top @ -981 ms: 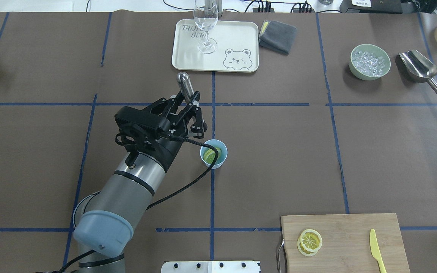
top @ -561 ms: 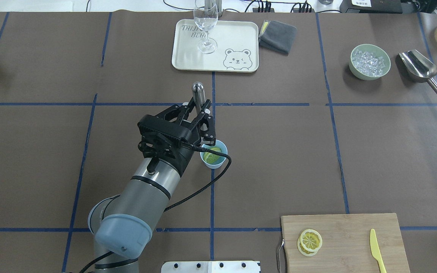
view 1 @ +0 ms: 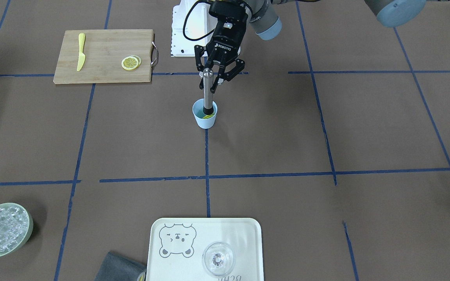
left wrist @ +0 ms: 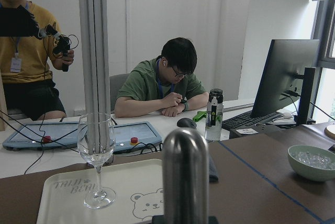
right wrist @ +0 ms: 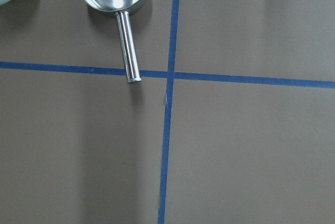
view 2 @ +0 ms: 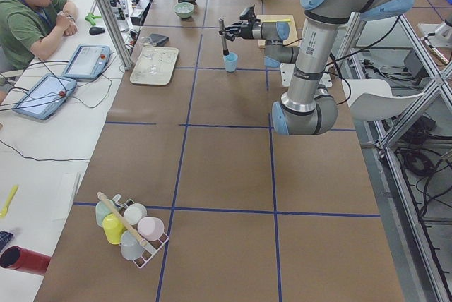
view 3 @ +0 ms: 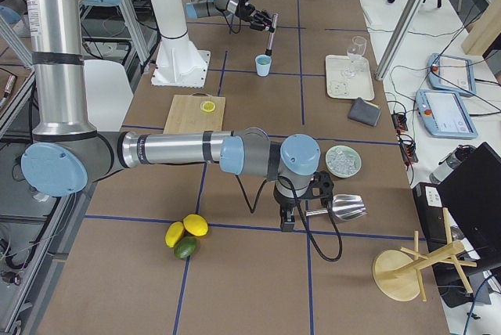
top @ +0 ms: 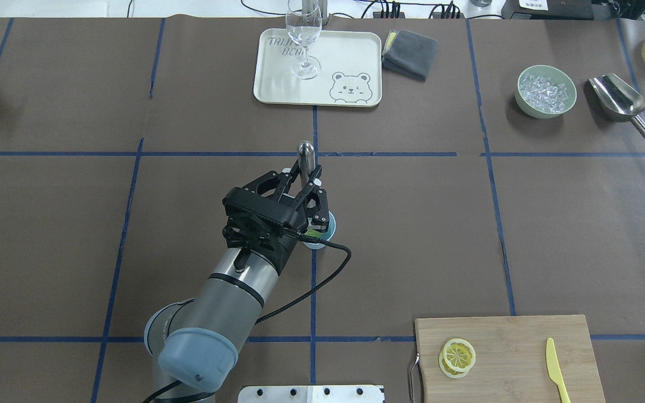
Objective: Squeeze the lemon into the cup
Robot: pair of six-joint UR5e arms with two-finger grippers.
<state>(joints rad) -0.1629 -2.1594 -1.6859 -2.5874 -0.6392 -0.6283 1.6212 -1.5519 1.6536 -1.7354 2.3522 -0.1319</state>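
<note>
Black left jaws are clenched on the upper shaft of a steel muddler (view 1: 208,97), which is held upright. The muddler's lower end sits inside the cup (view 1: 204,121), directly over the lemon (view 1: 209,116); contact between them cannot be confirmed. The lemon lies low in the cup, partly hidden by the shaft. The cup stands upright on the brown surface (view 1: 287,128), on a blue tape line (view 1: 207,156) near the centre. The left arm (top: 233,291) reaches in with its wrist nearly level.

On the robot's right, close to its base:
- a wooden cutting board (view 1: 100,47) carries stacked lemon slices (view 1: 131,62) and a yellow plastic knife (view 1: 81,50), well apart from each other.

At the far edge:
- a cream tray (view 1: 244,234) holds a wine glass (view 1: 218,258);
- a folded grey cloth (top: 410,53) lies just beside the tray.

Far right:
- a pale-green bowl of ice (top: 519,95), with a steel scoop (top: 616,95) near it.

The right jaws hang over the surface near the scoop; they are wide open and empty.
</note>
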